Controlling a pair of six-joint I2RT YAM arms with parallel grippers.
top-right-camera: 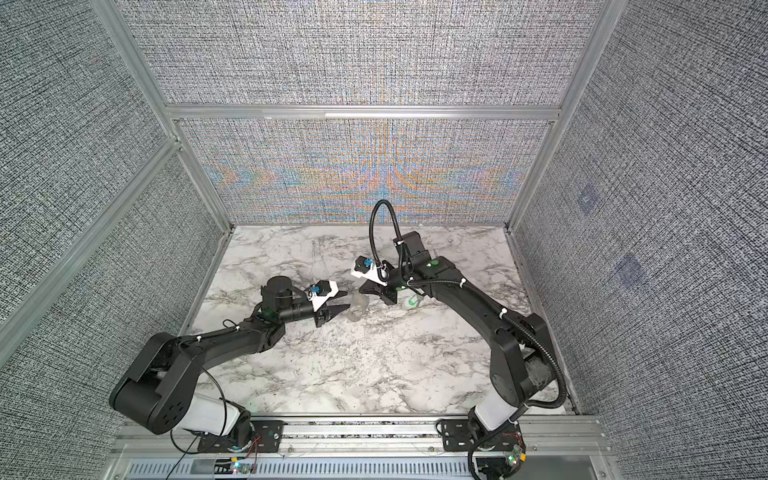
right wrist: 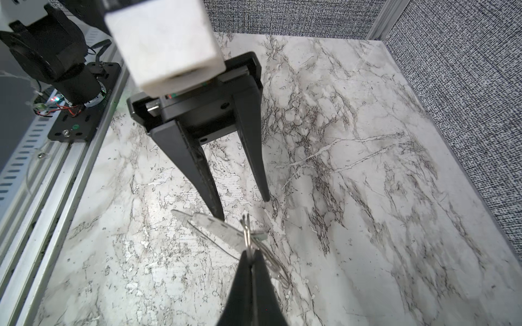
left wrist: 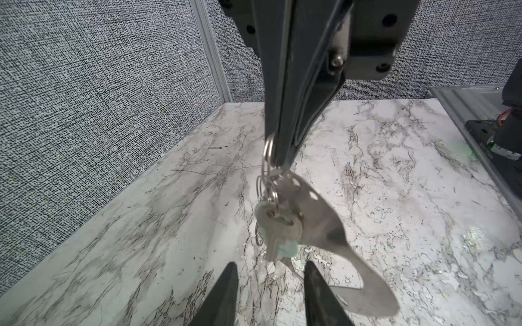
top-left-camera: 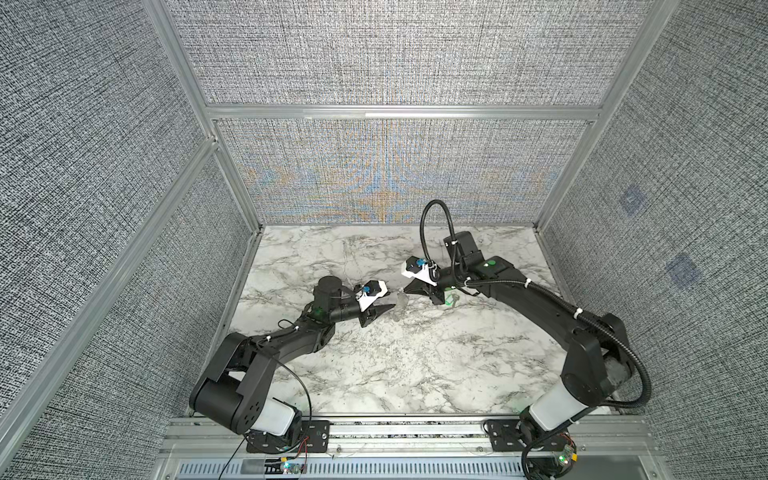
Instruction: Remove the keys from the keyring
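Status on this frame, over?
Right gripper shut on small ring; keys and keyring dangle above table. Left gripper open beside keys, gripping nothing. Keys not yet off. Nothing blocking.

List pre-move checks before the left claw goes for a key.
1. Right claw shut on the split ring: ok.
2. Left claw open: ok.
3. Silver key lined up with its gap: ok.
4. Key between the left fingers: not ok, just short.
5. Keyring clear of the left claw: cannot tell.
6. Key steady: cannot tell, blurred.
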